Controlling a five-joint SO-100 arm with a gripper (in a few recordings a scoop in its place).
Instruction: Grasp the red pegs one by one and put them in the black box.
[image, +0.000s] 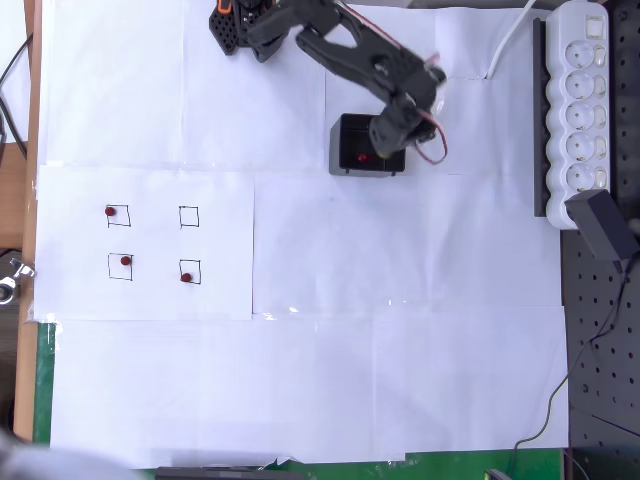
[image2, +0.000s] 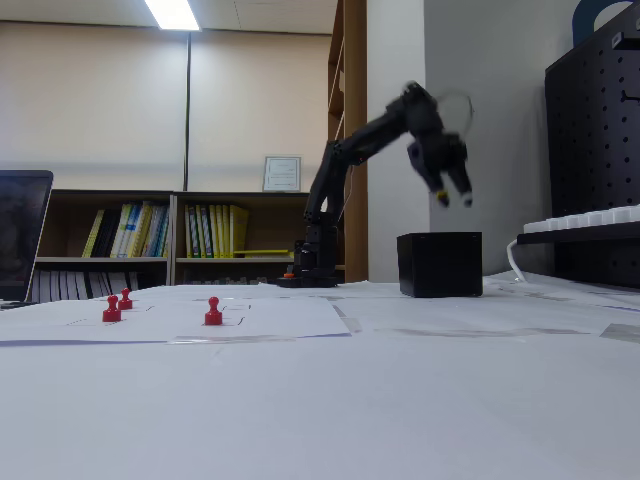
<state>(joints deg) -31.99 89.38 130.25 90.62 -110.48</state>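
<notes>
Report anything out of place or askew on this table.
Nothing stands out. Three red pegs stand upright at their drawn squares, one lies in the black box, and the end effector hangs above the box, holding nothing.

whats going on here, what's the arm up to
A black robot arm holds its gripper above the black box, fingers slightly apart and holding nothing. One red peg already lies inside the box. Three more red pegs wait on drawn squares on the white paper; the fourth square is empty.
</notes>
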